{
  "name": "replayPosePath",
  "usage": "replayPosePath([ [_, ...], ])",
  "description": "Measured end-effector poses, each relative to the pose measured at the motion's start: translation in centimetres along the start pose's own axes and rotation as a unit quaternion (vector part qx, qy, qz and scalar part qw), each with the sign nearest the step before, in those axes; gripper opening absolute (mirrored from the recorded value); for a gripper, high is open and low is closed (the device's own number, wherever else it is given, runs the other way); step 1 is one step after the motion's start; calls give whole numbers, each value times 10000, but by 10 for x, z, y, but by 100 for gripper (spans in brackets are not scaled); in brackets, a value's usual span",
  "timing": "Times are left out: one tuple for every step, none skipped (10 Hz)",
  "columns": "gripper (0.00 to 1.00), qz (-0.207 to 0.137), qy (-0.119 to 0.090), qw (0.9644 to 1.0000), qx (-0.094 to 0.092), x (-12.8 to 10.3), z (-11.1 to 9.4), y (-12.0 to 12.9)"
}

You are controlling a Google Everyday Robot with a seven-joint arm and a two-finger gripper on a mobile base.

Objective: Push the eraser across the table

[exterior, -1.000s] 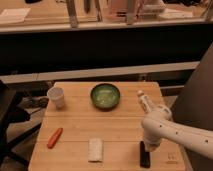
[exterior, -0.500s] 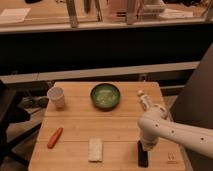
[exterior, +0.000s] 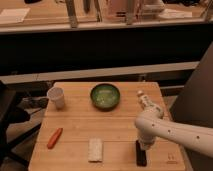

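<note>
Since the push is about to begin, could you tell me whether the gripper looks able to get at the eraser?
Probably yes: the gripper hangs right at the far end of the eraser, near the table's front edge, with nothing between them. Actual contact cannot be told.

Lab or robotics test space, office-style. Small butcher-block bench (exterior: 80, 125) set with an odd assortment of test props: green bowl (exterior: 105, 96), white cup (exterior: 56, 97), carrot (exterior: 54, 138), pale pad (exterior: 95, 149), black eraser (exterior: 141, 153). White robot arm reaches over the near right corner, claw (exterior: 144, 143) low at the eraser's far end. Long counter (exterior: 55, 24) behind carries paper and equipment.
</note>
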Motion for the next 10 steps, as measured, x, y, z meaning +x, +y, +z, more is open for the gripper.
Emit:
replayPosePath([
  [1, -17, -3, 10000, 0, -1, 0, 0],
  [1, -15, -3, 10000, 1, -1, 0, 0],
  [1, -56, 37, 10000, 12, -3, 1, -1],
  [1, -89, 77, 9999, 52, -10, 1, -6],
  [1, -110, 73, 9999, 66, -13, 1, -7],
  [1, -97, 61, 9999, 63, -14, -1, -7],
  [1, -88, 56, 9999, 60, -14, -2, -7],
  [1, -108, 67, 9999, 57, -15, -3, -7],
  [1, -165, 112, 9998, 66, -18, -1, -9],
  [1, -215, 133, 9996, 113, -27, -1, -15],
])
